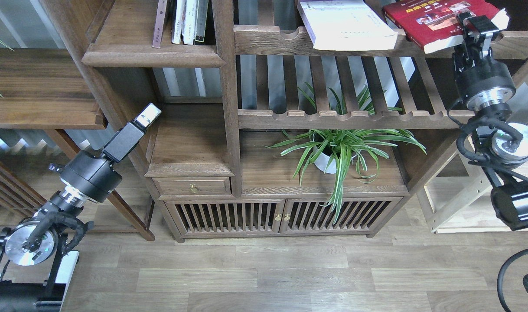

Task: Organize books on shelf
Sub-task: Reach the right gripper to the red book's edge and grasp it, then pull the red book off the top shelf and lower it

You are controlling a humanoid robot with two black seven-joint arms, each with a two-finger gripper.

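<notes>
A red book (424, 19) lies on the upper slatted rack (268, 41) at the top right, its near edge raised. My right gripper (474, 26) is shut on that near edge. A thick white book (346, 26) lies flat on the same rack, to the left of the red one. The shelf (153, 56), a solid dark board with a rounded front edge, is at the upper left and holds several upright books (184, 21). My left gripper (148, 115) hovers low beside the bookcase's left post, holding nothing; its fingers cannot be told apart.
A potted spider plant (337, 147) stands on the cabinet top (264, 177) under a second slatted rack (333, 117). A small drawer (192, 186) and slatted doors (281, 216) are below. A wooden side table (38, 86) stands at the left and a pale frame (459, 208) at the right.
</notes>
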